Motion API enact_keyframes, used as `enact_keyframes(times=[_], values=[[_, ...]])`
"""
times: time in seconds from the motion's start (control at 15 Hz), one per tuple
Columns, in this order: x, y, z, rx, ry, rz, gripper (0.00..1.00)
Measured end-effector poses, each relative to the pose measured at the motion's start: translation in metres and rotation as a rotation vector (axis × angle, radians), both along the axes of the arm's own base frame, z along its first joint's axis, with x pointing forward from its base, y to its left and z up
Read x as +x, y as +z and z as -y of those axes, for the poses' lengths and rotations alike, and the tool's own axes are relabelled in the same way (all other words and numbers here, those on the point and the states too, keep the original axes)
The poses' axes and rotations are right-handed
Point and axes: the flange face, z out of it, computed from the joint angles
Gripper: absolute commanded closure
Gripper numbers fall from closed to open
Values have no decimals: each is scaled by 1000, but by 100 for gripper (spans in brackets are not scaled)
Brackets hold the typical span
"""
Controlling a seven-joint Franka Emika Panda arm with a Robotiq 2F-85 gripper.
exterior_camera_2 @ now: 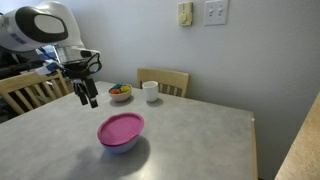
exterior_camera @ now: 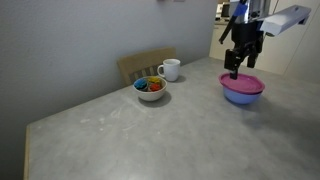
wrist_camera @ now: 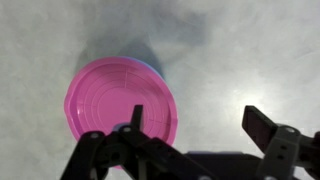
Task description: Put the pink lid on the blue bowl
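Observation:
The pink lid lies on top of the blue bowl on the grey table. Both exterior views show it, lid over bowl. In the wrist view the pink lid covers the bowl almost fully; only a thin blue edge shows. My gripper hangs open and empty above the lid, apart from it. It also shows in an exterior view and in the wrist view, with both fingers spread wide.
A small pale bowl with colourful contents and a white mug stand near the table's far edge by a wooden chair. Another wooden chair stands beside the table. A wall runs behind.

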Motion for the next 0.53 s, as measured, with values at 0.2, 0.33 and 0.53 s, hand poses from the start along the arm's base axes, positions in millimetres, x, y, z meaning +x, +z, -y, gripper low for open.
enact_keyframes(times=[0.2, 0.33, 0.53], values=[[-8, 17, -5, 49, 56, -7, 0], [-10, 22, -7, 55, 69, -7, 0], [-12, 20, -7, 55, 69, -12, 0]])
